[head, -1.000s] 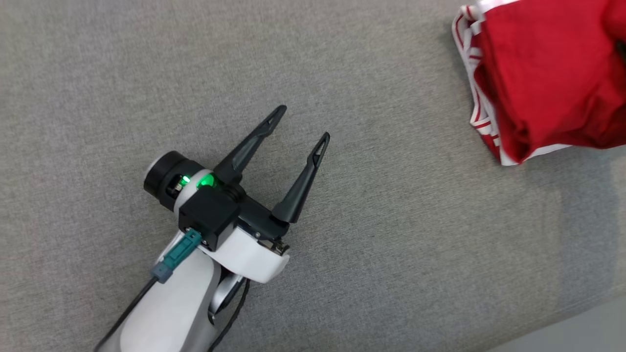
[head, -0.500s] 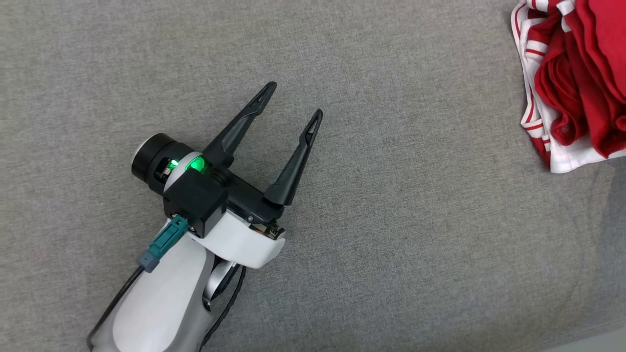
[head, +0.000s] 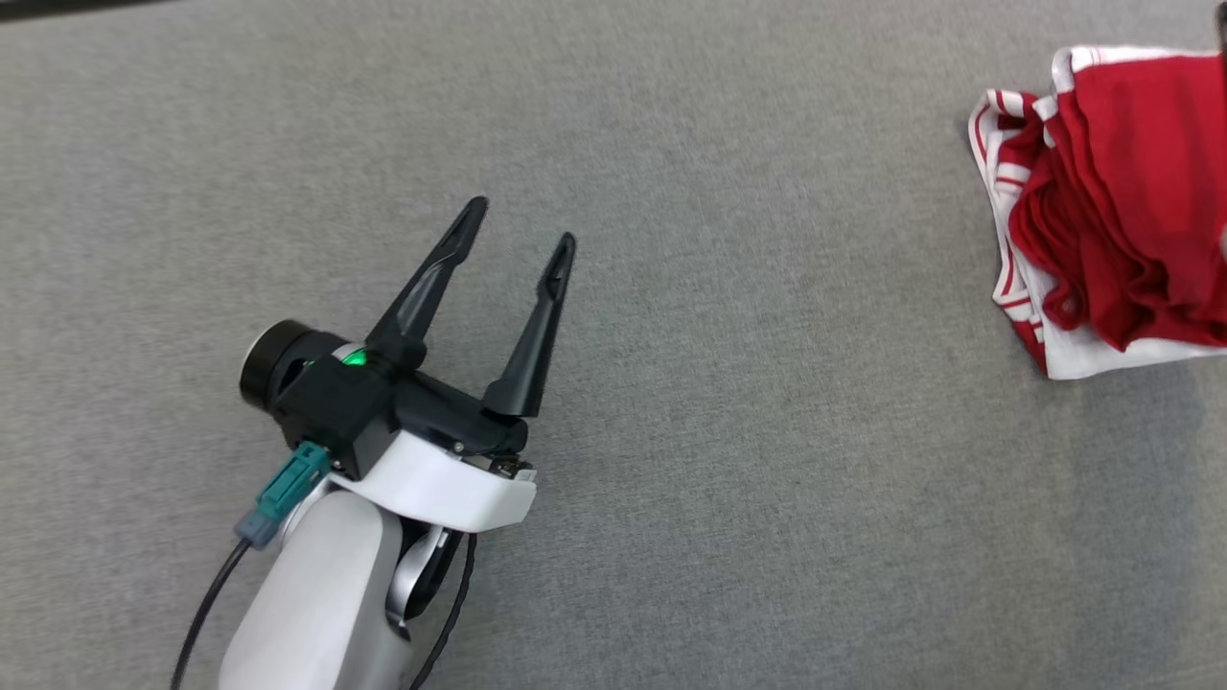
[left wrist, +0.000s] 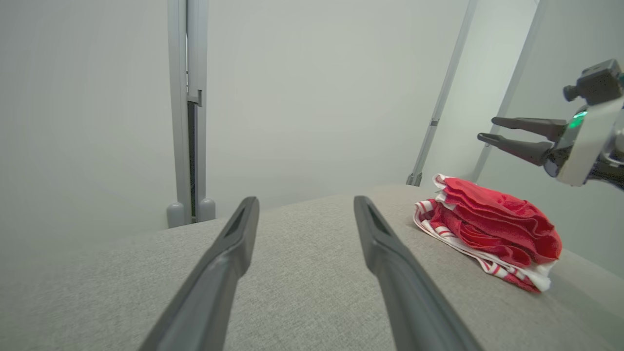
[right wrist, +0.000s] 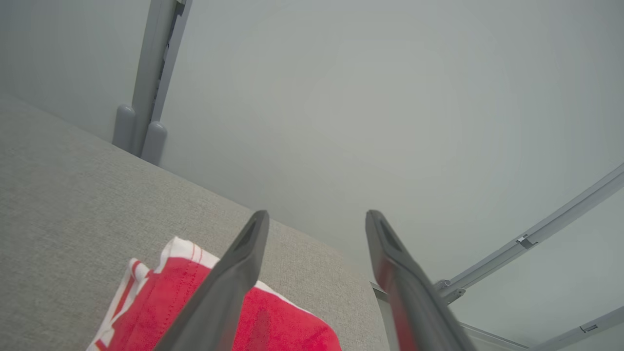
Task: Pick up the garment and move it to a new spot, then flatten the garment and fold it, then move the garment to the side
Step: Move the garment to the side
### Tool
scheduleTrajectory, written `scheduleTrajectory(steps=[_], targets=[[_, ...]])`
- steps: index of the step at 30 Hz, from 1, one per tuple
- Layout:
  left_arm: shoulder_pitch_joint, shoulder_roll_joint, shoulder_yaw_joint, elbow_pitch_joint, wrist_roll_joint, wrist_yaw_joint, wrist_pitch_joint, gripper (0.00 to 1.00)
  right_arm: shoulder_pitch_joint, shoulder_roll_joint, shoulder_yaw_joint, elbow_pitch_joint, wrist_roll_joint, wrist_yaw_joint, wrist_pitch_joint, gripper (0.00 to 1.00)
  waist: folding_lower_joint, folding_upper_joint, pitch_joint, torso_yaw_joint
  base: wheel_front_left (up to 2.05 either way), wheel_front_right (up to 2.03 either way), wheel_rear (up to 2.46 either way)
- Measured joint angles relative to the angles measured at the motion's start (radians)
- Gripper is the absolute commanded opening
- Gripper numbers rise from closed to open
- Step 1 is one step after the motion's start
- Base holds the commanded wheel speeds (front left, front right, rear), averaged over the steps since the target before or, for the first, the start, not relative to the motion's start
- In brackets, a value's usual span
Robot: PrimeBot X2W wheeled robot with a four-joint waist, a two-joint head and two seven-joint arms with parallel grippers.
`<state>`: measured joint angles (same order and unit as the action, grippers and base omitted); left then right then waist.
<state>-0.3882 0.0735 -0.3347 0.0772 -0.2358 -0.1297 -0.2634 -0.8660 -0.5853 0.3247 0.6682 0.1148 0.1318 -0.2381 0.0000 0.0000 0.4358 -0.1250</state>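
Dropped a second ago: roughly folded red white-striped cloth garment (head: pixel 1102 220), now at right of grey fabric surface (head: pixel 719 383); right end effector (right wrist: pixel 317 215) above it and left end effector (head: pixel 520 221) well apart, both wide open, empty; task judged nearly done.

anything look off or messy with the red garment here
The red and white garment lies in a loose, rumpled heap at the right side of the gray surface, layers bunched and edges uneven rather than neatly folded. The right gripper hovers open above it. Nothing looks damaged.
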Motion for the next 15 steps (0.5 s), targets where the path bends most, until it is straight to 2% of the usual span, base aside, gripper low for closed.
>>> scheduleTrajectory(steps=[9, 14, 15], targets=[[0.077, -0.020, 0.114, 0.022, 0.001, 0.000, 0.000, 1.00, 0.200, 0.213, -0.160, -0.171, 0.033, 0.000, -0.019, 1.00, 0.0000, 0.0000, -0.133, 0.083, 0.00, 0.00, 0.00], [0.127, -0.023, 0.162, 0.038, 0.009, 0.001, 0.000, 1.00, 0.337, 0.328, -0.208, -0.266, 0.033, 0.000, -0.022, 1.00, 0.0000, 0.0000, -0.194, 0.136, 0.00, 0.00, 0.00], [0.139, -0.024, 0.172, 0.047, 0.021, 0.013, 0.000, 1.00, 0.364, 0.349, -0.216, -0.281, 0.028, 0.000, -0.022, 1.00, 0.0000, 0.0000, -0.206, 0.145, 0.00, 0.00, 0.00]])
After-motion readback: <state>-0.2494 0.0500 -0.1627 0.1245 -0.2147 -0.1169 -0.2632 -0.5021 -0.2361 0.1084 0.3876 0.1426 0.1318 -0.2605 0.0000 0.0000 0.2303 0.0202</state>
